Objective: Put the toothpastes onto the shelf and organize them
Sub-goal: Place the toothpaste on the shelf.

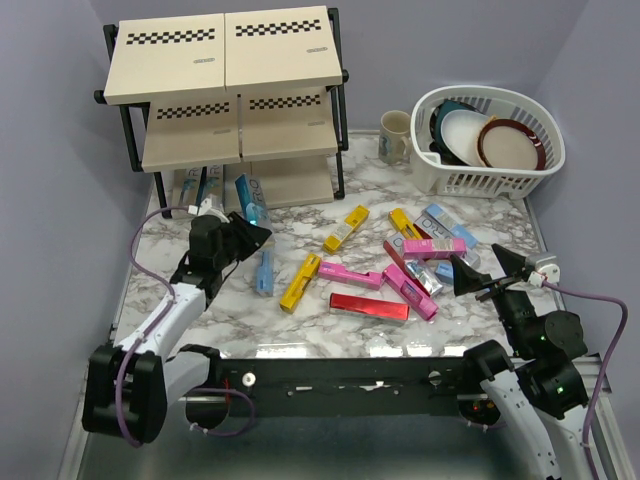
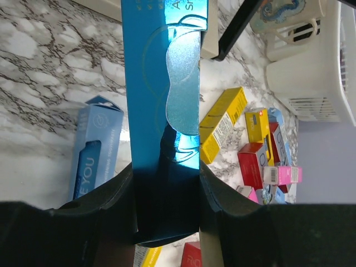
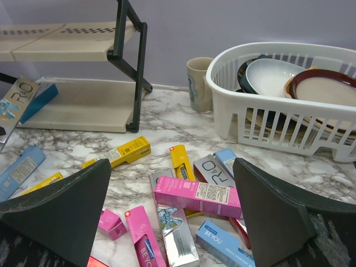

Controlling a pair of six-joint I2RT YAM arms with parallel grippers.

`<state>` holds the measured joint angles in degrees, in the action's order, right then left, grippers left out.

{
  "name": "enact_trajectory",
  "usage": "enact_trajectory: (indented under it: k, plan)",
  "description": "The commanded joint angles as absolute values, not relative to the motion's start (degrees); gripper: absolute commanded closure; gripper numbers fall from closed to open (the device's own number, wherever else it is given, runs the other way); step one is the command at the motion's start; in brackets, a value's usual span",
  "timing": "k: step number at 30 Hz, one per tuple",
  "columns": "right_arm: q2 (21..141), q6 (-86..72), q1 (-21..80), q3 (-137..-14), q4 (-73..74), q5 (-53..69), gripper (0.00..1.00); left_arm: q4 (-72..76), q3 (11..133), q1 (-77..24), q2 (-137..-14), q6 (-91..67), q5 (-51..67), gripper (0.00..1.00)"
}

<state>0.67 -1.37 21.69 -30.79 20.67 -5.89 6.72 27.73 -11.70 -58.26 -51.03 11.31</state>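
My left gripper (image 1: 245,232) is shut on a metallic teal-blue toothpaste carton (image 1: 252,203), which points toward the bottom tier of the shelf (image 1: 225,60). In the left wrist view the carton (image 2: 161,83) stands between the jaws of this gripper (image 2: 167,206). A few cartons (image 1: 195,185) lean on the bottom tier. Loose cartons lie on the marble: light blue (image 1: 264,272), yellow (image 1: 299,282), red (image 1: 369,306), and a pink, silver and blue pile (image 1: 433,247). My right gripper (image 1: 490,268) is open and empty beside that pile, with a pink carton (image 3: 197,196) below its jaws (image 3: 169,211).
A white dish basket (image 1: 500,180) with bowls and plates stands at the back right, with a mug (image 1: 396,135) to its left. The shelf's black frame leg (image 3: 136,72) stands near the yellow cartons. Purple walls close in the sides.
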Motion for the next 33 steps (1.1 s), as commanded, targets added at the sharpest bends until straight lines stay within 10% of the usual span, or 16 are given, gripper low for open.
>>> enact_trajectory:
  k: [1, 33]
  plan:
    - [-15.6, -1.0, 22.0, -31.5, 21.1, -5.3, 0.00, 18.0, 28.5, -6.7, -64.1, -51.0, 19.5, 0.57]
    - [-15.7, -0.9, 22.2, -31.4, 21.2, -5.5, 0.00, 31.4, 40.4, 4.0, -96.1, -60.0, 26.3, 0.47]
